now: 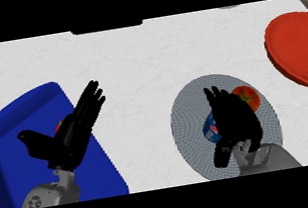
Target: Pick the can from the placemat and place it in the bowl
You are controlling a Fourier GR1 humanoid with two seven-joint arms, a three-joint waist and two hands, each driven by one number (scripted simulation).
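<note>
As the open right hand (pixel 233 120) covers it, the can (pixel 247 97) lies slanting up-rightward.

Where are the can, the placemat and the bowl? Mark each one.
can (pixel 250 98): head view, on its visible red-orange part.
placemat (pixel 188 121): head view, on the bare grey left of the can.
bowl (pixel 304 49): head view, on the middle of its red surface.

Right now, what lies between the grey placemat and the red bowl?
Nothing. The head view shows only bare white counter between the right edge of the grey placemat and the red bowl.
</note>
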